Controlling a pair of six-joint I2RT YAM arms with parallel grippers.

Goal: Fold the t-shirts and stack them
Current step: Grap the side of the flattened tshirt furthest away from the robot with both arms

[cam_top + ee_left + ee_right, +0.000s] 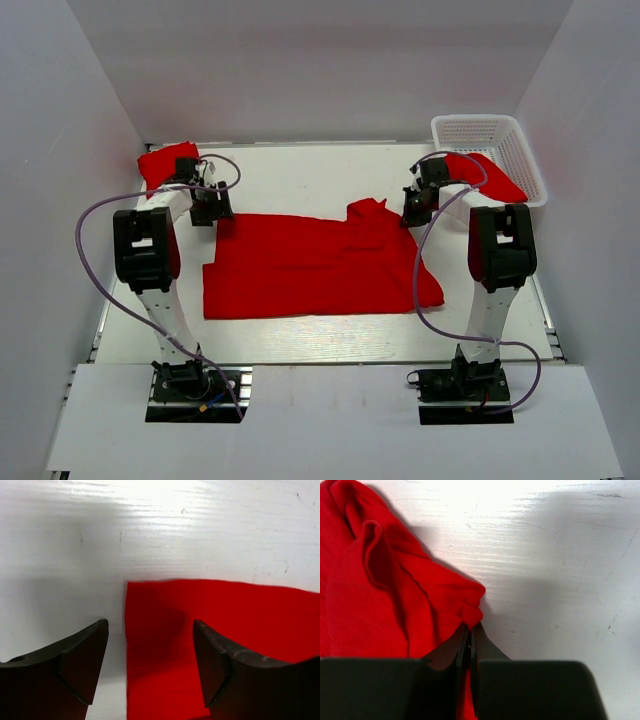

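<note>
**Inspector:** The t-shirt (320, 270) lies spread in the middle of the table (300, 170), bunched at its far right edge. The right gripper (470, 628) is pressed together on a small fold of that edge. The left gripper (150, 626) stands spread astride the far left corner, one finger over cloth and one over bare table.

**Reviewer:** Risks?

**Inspector:** The right pinch looks thin, and a lift may pull the fold free. How much cloth sits between the jaws is hidden, so I hold that loosely. If the left closes beside the corner rather than on it, one side rises alone and the fold skews.
</note>
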